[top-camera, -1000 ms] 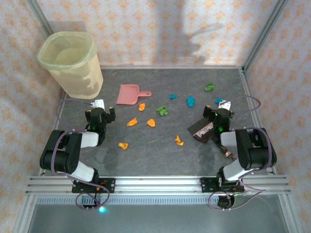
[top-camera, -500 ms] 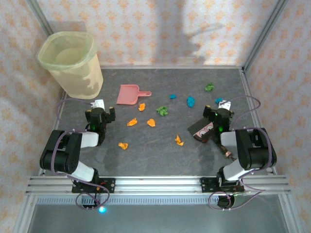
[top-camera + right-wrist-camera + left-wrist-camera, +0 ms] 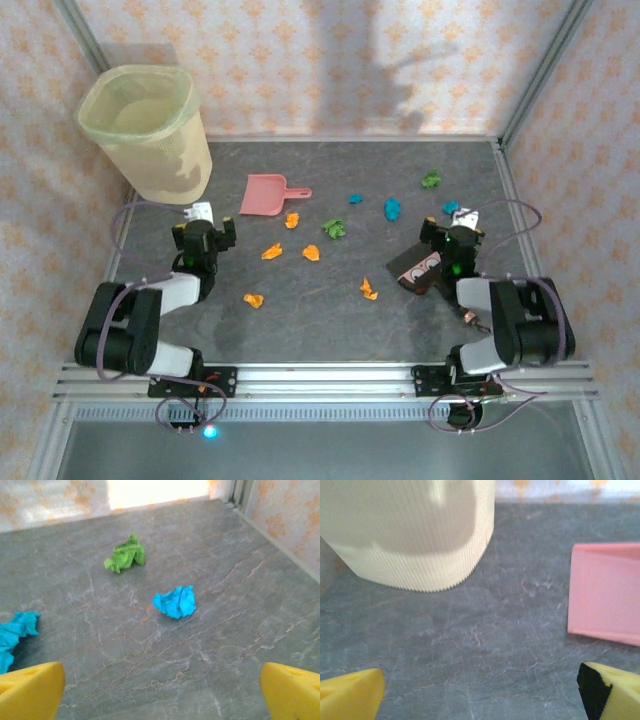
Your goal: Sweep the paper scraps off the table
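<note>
the left hand (image 3: 205,230) and the right hand (image 3: 452,236) are open and empty, and paper scraps (image 3: 311,253) lie on the surface (image 3: 310,325).

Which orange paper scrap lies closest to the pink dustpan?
The orange scrap lying just on the near side of the dustpan handle; the rest lie clearly farther from it.
</note>
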